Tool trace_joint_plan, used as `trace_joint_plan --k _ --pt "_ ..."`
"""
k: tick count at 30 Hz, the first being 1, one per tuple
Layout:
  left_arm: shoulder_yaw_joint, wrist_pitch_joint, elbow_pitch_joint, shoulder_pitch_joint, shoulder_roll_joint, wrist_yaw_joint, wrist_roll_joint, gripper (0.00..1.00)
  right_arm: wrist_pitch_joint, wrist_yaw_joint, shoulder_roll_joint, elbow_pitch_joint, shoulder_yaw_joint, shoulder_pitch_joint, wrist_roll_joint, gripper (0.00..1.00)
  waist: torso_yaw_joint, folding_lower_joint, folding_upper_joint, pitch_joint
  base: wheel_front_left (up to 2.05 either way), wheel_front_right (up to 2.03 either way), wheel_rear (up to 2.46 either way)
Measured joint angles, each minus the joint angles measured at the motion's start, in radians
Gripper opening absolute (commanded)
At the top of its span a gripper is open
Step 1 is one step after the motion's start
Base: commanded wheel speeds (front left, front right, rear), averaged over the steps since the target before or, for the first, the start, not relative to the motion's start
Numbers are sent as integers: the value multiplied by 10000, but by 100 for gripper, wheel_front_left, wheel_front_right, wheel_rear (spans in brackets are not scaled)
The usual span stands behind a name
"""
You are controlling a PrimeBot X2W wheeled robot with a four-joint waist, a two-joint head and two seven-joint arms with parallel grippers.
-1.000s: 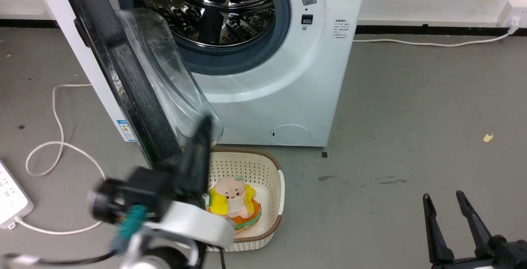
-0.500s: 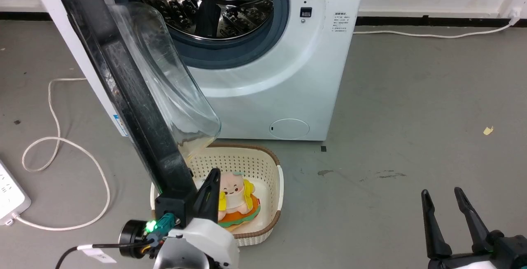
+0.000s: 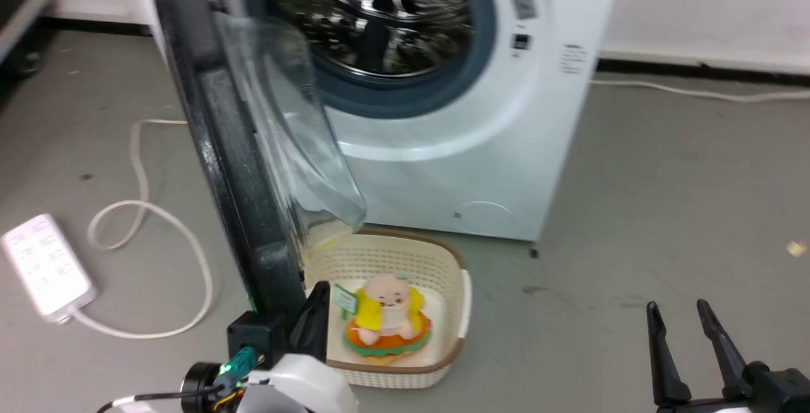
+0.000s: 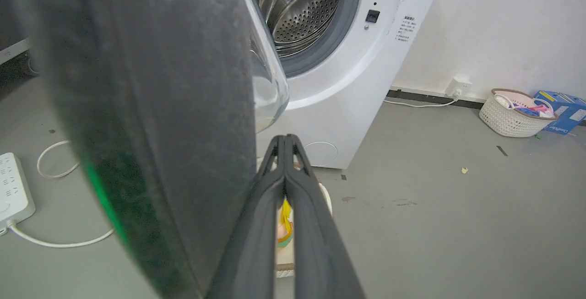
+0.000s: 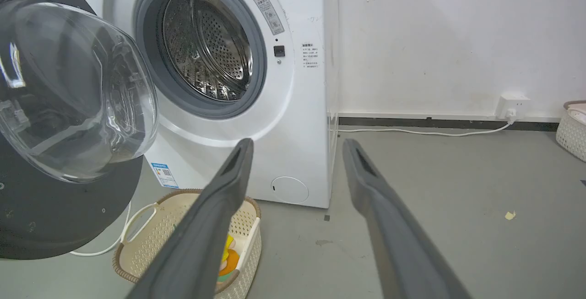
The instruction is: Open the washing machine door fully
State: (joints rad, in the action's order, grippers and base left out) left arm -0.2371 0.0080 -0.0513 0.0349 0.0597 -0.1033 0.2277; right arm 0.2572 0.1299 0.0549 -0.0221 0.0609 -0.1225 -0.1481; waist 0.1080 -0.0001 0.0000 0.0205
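The washing machine door (image 3: pixel 221 128) stands swung out on its left hinge, edge-on to the head view, its clear glass bowl (image 3: pixel 297 141) facing the steel drum (image 3: pixel 380 14). My left gripper (image 3: pixel 321 291) is shut with nothing in it, low beside the door's bottom edge. In the left wrist view the door's black face (image 4: pixel 151 106) looms just left of the closed left gripper (image 4: pixel 284 138); I cannot tell if they touch. My right gripper (image 3: pixel 677 307) hangs open over the floor at lower right, well clear of the door (image 5: pixel 46 216); its own view shows the right gripper (image 5: pixel 297 145) spread wide.
A cream basket (image 3: pixel 457 299) holding a plush toy (image 3: pixel 386 312) sits on the floor under the door. A white power strip (image 3: pixel 44 267) and looped cable (image 3: pixel 164 236) lie to the left. Another basket (image 4: pixel 512 118) and a blue box (image 4: pixel 561 113) stand by the wall.
The head camera has turned, sliding the whole picture to the right. My left gripper has dropped from beside the glass bowl to the door's bottom edge. The right gripper has stayed put.
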Motion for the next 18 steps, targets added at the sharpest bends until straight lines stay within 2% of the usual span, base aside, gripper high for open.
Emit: trace_joint_plan --k 4,13,18 --pt "165 -104 -8 -150 75 -2 144 0 0 0 0 4 -121 -35 -13 100 650 0 0 -145 0 0 0" --pt "765 -178 -13 -56 642 6 420 0 0 0 -4 -12 -698 -122 54 100 2253 0 0 -187 0 0 0" --pt "1152 -157 -217 498 1264 276 598 0 -169 0 -10 180 -1043 36 378 100 2795 2 0 319 0 0 0"
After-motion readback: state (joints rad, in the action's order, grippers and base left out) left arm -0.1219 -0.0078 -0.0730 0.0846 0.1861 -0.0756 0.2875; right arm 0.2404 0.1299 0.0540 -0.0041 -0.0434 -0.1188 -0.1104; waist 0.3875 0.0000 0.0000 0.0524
